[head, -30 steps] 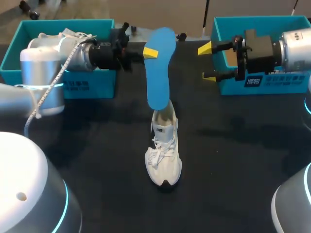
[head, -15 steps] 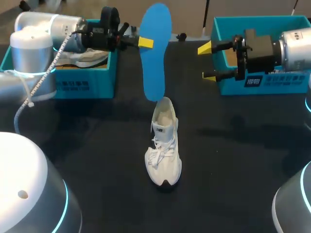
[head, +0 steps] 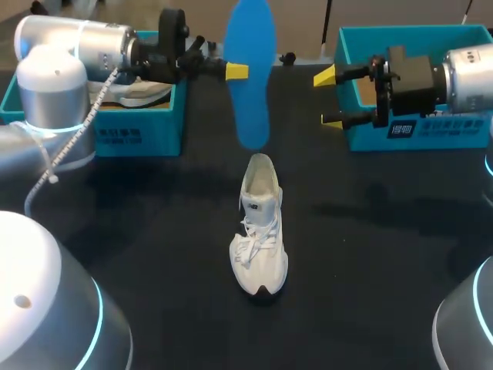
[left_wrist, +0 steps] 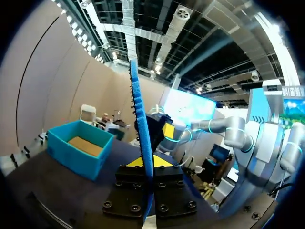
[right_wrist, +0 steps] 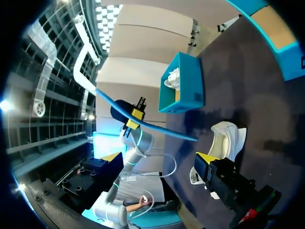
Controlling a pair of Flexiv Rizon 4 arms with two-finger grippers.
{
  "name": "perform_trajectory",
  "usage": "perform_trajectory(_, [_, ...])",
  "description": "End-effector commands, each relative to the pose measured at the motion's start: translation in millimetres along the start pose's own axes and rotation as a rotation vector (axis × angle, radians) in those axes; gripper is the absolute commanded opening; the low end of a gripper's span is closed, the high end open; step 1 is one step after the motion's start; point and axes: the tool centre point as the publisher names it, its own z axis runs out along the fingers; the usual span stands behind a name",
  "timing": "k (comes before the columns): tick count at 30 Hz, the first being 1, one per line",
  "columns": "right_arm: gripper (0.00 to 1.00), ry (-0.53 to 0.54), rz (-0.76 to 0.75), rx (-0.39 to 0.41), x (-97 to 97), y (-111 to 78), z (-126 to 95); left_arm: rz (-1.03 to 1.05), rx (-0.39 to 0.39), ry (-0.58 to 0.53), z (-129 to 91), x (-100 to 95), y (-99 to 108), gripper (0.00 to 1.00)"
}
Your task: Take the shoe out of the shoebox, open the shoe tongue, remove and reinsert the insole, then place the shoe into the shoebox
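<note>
— On the dark tabletop (head: pixel 154 254), near its middle, what is the white object?

— It is the shoe (head: pixel 260 223). It stands upright on its sole, toe toward the head camera and heel toward the far edge, with the laces showing over the tongue. Neither claw touches it.

— And the blue shape above it?

— That is the insole (head: pixel 250 77), held in the air with its long axis roughly vertical. Its lower end hangs over the heel opening, clear of the shoe. The left claw (head: pixel 237 72), coming in from the left side, is clamped on one edge of the insole about halfway up. The left wrist view shows the insole edge-on between the two yellow-tipped fingers (left_wrist: pixel 133 163), both pressing against it.

— Where is the right claw?

— The right claw (head: pixel 330 99) hangs in front of the right shoebox (head: pixel 416 32), well apart from the shoe and the insole. Its fingers stand apart with nothing between them.

— What do the boxes hold?

— The right shoebox shows a brown cardboard floor in the left wrist view. The left shoebox (head: pixel 115 137), at the far left of the tabletop, holds a second shoe (head: pixel 131 91), also white and partly hidden behind the left arm.
</note>
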Motion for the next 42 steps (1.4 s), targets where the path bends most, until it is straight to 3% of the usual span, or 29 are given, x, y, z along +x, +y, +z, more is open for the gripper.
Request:
perform_trajectory(1, [1.00, 0.000, 0.000, -0.001, -0.3, 0.5, 2, 0.884, -0.034, -0.240, 2, 7.5, -3, 0.00])
perform_trajectory(8, [1.00, 0.000, 0.000, -0.001, -0.3, 0.5, 2, 1.220, -0.068, -0.207, 0, 0.2, 4, 0.00])
perform_trajectory(14, [1.00, 0.000, 0.000, -0.001, -0.3, 0.5, 2, 1.465, -0.052, -0.204, -1, -6.8, 8, 0.00])
perform_trajectory(39, [1.00, 0.000, 0.000, -0.001, -0.3, 0.5, 2, 1.481, -0.056, -0.221, -1, -9.8, 8, 0.00])
perform_trajectory(42, [1.00, 0.000, 0.000, -0.001, -0.3, 0.5, 2, 1.496, -0.090, -0.244, -2, -12.4, 8, 0.00])
